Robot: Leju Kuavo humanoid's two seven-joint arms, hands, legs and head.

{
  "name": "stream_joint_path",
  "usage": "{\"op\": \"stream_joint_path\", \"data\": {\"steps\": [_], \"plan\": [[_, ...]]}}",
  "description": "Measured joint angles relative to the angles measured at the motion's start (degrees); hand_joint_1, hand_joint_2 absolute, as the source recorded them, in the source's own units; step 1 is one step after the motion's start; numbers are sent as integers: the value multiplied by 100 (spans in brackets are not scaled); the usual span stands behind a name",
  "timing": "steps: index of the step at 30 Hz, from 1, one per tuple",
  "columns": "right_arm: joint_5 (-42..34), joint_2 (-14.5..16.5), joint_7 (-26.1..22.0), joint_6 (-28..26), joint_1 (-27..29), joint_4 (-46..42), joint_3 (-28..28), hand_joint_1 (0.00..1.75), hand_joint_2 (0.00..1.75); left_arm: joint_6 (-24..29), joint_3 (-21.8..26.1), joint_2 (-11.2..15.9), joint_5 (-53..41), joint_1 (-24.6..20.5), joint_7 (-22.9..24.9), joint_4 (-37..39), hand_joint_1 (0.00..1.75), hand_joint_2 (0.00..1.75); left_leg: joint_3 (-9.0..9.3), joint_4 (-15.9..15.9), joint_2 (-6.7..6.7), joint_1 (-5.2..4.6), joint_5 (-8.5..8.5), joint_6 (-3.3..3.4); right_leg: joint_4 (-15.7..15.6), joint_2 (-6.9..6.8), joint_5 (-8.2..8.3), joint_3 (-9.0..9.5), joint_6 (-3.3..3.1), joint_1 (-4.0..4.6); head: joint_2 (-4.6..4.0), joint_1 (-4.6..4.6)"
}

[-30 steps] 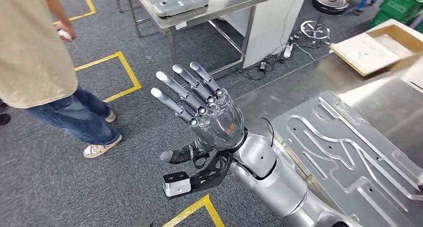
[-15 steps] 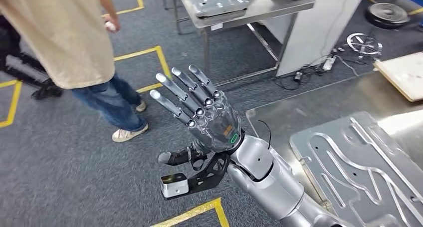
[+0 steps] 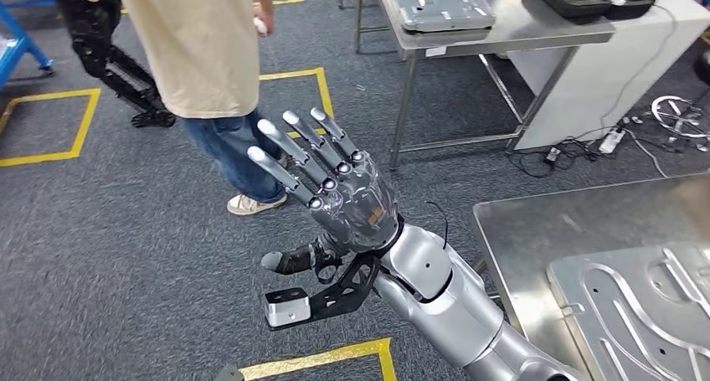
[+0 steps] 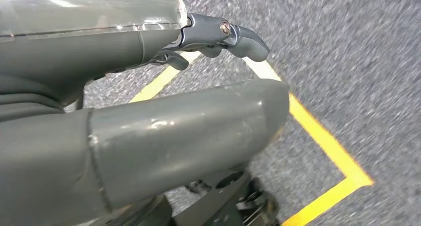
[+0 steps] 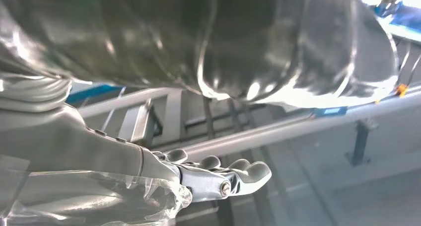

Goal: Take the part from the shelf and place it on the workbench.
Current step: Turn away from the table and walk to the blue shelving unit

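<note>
Now my right robot hand is raised, fingers spread and holding nothing; the part lies flat on the bench, rightward and nearest this arm.

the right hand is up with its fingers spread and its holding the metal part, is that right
Not quite. The right hand is up with its fingers spread, but it holds nothing. The metal part lies flat on the steel workbench, beside the arm. The head view shows this.
</note>
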Motion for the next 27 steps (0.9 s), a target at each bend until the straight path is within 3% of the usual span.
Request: {"op": "stream_joint_path", "data": {"steps": [1,2,4,6,8,10,12,15,17,18,20,22,23,25,27], "plan": [[-3,-7,-15,0,34,46,-5,0,0,4,3,-7,1,-7,-5,1,0,0,0,4,-76,-4,0,5,238,28,-40,-139,-1,1,0,0],[-10,-11,-40,0,73,85,-15,0,0,7,5,-12,0,-3,-13,1,0,0,0,10,-154,-7,-2,6,279,41,31,-190,-9,2,0,0],[-34,-14,-120,0,145,142,-60,0,0,16,8,-24,-2,12,-23,2,0,0,4,24,-317,-10,-4,2,-242,109,437,3,-53,3,0,-1],[-55,-11,-257,0,214,205,-149,0,0,43,10,-54,-5,24,-19,2,0,0,-14,42,-460,-11,-3,-23,-946,366,746,299,-114,-7,0,-3],[-44,0,-416,0,317,286,-264,0,0,72,17,-78,-9,36,-11,2,0,0,-53,43,-580,14,13,-89,-1224,512,795,410,-134,4,0,-3],[10,35,-542,0,437,379,-375,0,0,82,36,-79,-22,80,-9,2,0,0,-76,28,-682,42,31,-172,-1283,407,818,446,-145,12,0,-2],[82,109,-659,1,537,495,-504,0,0,88,55,-71,-37,141,-7,3,0,0,-130,150,-544,24,-46,-233,-1364,274,846,517,-184,-20,0,-5],[190,195,-885,2,726,662,-769,0,0,101,80,-63,-34,173,1,4,0,0,-559,1032,-99,13,-500,-310,-1409,17,844,571,-229,-18,0,-11],[239,241,-1094,2,895,785,-1029,0,0,110,105,-60,-21,203,13,4,0,0,-788,1482,13,32,-632,-344,-1401,-167,823,574,-233,-5,0,-10],[250,280,-1197,2,956,842,-1173,0,0,113,119,-53,-15,229,20,4,0,0,-754,1429,46,41,-554,-354,-1393,-249,809,575,-229,-6,0,-10],[249,377,-1348,1,1006,914,-1398,0,0,116,147,-30,-11,273,30,4,0,0,-395,791,219,51,-233,-351,-1363,-379,775,584,-198,-4,0,-10],[244,468,-1449,0,1013,955,-1561,0,0,121,175,-16,-7,271,32,4,0,0,-74,206,420,14,-62,-283,-1328,-482,729,593,-139,28,0,-6],[243,504,-1487,0,1017,972,-1624,0,0,122,189,-15,-7,267,32,4,0,0,-20,92,463,-6,-58,-235,-1317,-530,710,600,-106,46,0,-3],[243,559,-1520,0,1023,1001,-1713,0,0,122,215,-15,-8,276,33,4,0,0,-27,65,347,-22,-57,-137,-1319,-634,685,627,-50,61,0,4],[238,614,-1528,-1,1020,1018,-1773,0,0,121,235,-15,-8,297,33,5,0,0,-15,31,228,-14,-32,-65,-1198,-491,564,603,14,30,0,3]]}}
